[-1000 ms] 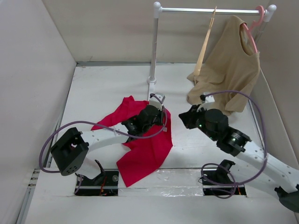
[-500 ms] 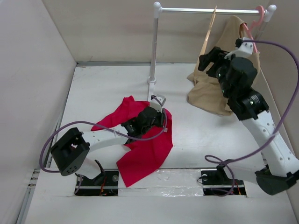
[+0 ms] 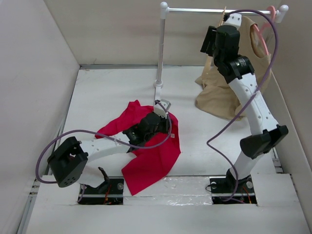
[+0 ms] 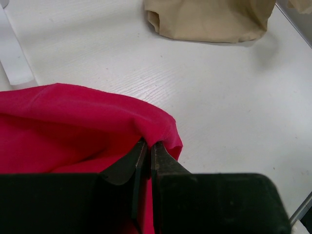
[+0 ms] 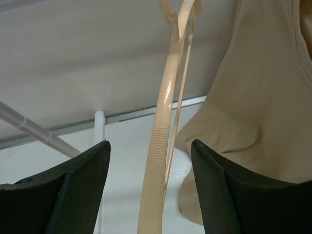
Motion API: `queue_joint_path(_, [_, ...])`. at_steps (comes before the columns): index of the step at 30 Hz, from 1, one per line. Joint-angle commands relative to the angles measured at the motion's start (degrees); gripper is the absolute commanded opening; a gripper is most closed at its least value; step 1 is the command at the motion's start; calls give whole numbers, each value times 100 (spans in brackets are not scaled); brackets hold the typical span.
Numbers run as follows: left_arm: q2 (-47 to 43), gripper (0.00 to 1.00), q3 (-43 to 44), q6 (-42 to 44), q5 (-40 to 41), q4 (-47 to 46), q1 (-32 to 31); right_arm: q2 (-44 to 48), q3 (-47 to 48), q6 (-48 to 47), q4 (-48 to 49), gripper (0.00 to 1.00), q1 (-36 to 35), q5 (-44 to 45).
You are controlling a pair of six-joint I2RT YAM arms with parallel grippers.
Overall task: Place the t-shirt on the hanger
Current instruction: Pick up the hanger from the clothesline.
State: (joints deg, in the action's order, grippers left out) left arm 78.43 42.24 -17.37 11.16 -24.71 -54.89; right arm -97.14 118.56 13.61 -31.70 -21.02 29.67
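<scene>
Left: the t-shirt [image 3: 153, 161] is shown crumpled on the table [image 3: 112, 92], with a fold at its upper edge pinched between the clenched jaws of the left gripper [image 4: 148, 146]. Right: the hanger [image 5: 163, 131] is seen bare, hung from the rail [image 3: 195, 9] just beside a tan shirt [image 3: 214, 100]. It is flanked by the spread fingers of the right gripper [image 5: 150, 146], which are not seen to touch it. Little of the task is judged done: the hanger is not yet grasped, and the t-shirt is not yet threaded onto it.
</scene>
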Motion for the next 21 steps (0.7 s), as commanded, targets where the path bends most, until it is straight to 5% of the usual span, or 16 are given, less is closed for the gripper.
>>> queue_joint_path(1, [-223, 0, -32, 67, 18, -324, -4, -252, 702, -253, -362, 67, 106, 267])
queue_joint_path(13, [-170, 0, -23, 32, -52, -333, -4, -235, 361, -403, -196, 46, 344, 496])
queue_joint_path(21, [-188, 0, -40, 23, -52, -350, -4, -103, 97, -455, -20, 45, 616, 250])
